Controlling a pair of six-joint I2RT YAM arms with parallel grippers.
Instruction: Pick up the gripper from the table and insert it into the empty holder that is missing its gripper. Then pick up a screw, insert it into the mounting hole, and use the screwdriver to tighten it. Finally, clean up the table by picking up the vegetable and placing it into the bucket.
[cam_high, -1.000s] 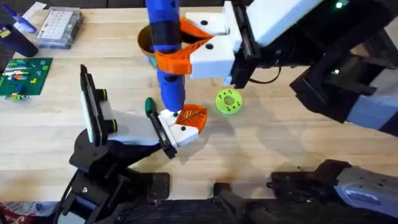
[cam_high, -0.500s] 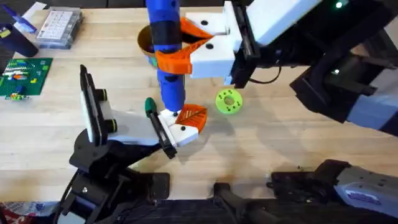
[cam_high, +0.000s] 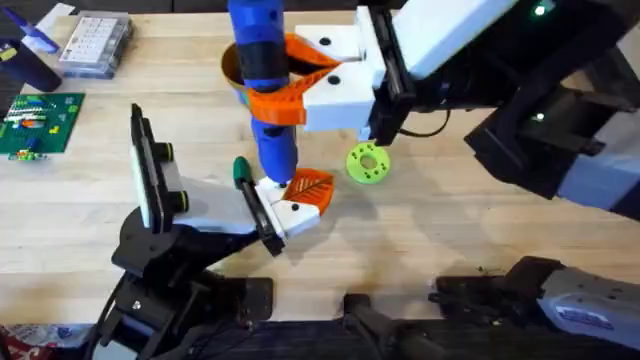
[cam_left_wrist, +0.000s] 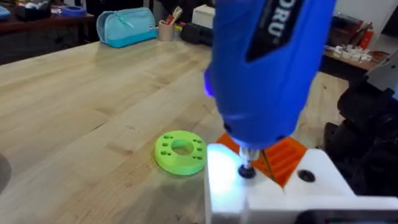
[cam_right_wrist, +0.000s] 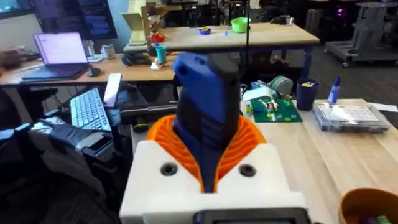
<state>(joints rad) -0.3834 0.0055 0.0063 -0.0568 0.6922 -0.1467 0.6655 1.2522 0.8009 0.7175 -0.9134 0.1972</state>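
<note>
We see the screwdriver (cam_high: 264, 85), a fat blue cylinder with a black band, standing nearly upright over the table, its thin metal bit pointing down onto the white end of the holder (cam_high: 215, 205). The holder is a white wedge with black plates and knobs on our black jointed left arm. The gripper (cam_high: 307, 188), orange with leaf-like ribs on a white base, sits at the holder's tip. Behind the screwdriver we glimpse the tan-yellow bucket (cam_high: 232, 66), standing upright.
</note>
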